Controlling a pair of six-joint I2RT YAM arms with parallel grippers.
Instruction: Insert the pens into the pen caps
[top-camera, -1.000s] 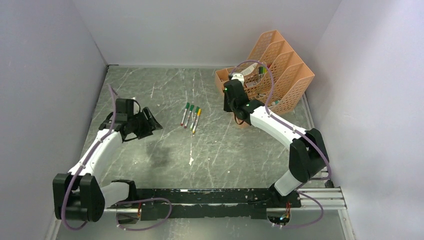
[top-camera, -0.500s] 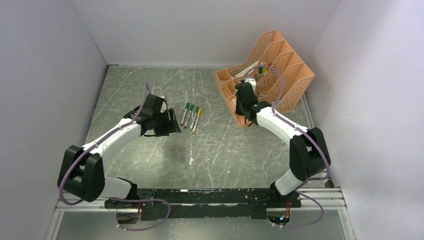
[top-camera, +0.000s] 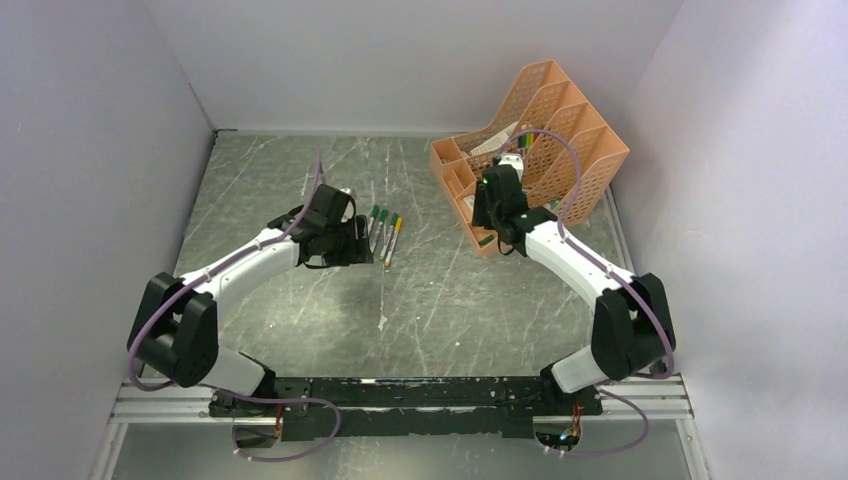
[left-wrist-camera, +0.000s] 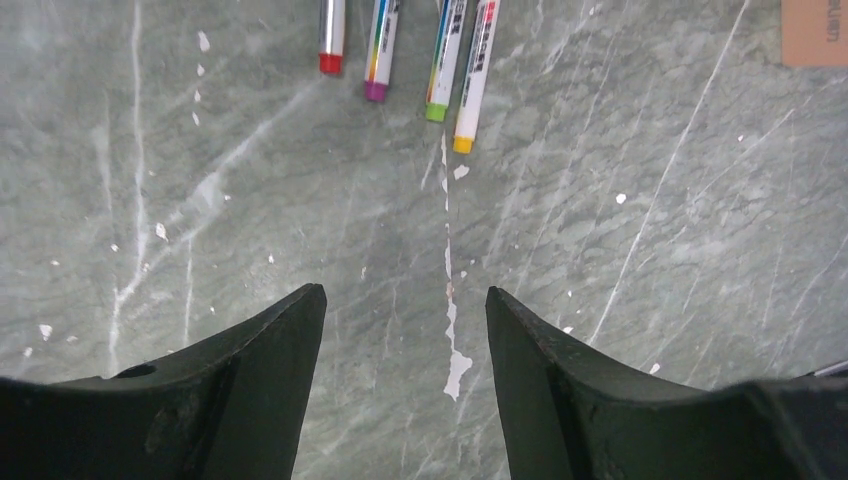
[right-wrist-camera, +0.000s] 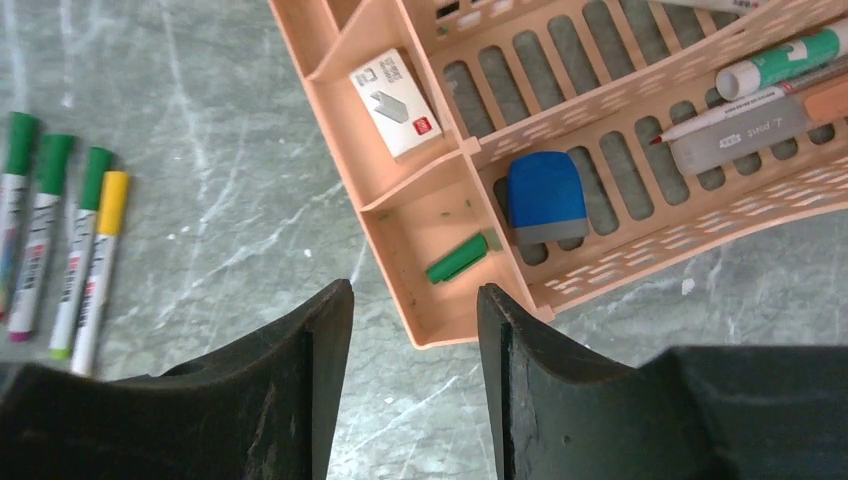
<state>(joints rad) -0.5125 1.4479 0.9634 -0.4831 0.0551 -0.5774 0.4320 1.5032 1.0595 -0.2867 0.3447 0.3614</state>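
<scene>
Several white pens (top-camera: 384, 232) lie side by side on the table, shown in the left wrist view (left-wrist-camera: 460, 60) with red, magenta, green and yellow ends. In the right wrist view (right-wrist-camera: 60, 240) three carry green caps and one a yellow cap. One loose dark green pen cap (right-wrist-camera: 457, 258) lies in the front compartment of the orange organizer (right-wrist-camera: 455, 330). My left gripper (top-camera: 352, 247) is open and empty, just left of the pens in the top view, but below them in its wrist view (left-wrist-camera: 405, 300). My right gripper (top-camera: 489, 208) is open and empty above that compartment's near edge (right-wrist-camera: 413, 295).
The orange organizer (top-camera: 560, 150) stands at the back right and holds a white staple box (right-wrist-camera: 395, 100), a blue block (right-wrist-camera: 545, 195), a green-and-white marker (right-wrist-camera: 790, 60) and a grey block (right-wrist-camera: 735, 135). The organizer's corner (left-wrist-camera: 815, 30) lies right of the pens. Walls close in on both sides.
My left arm has swung right, bringing its open gripper up beside the pens. My right gripper has moved right from the organizer's left edge to over its front compartments.
</scene>
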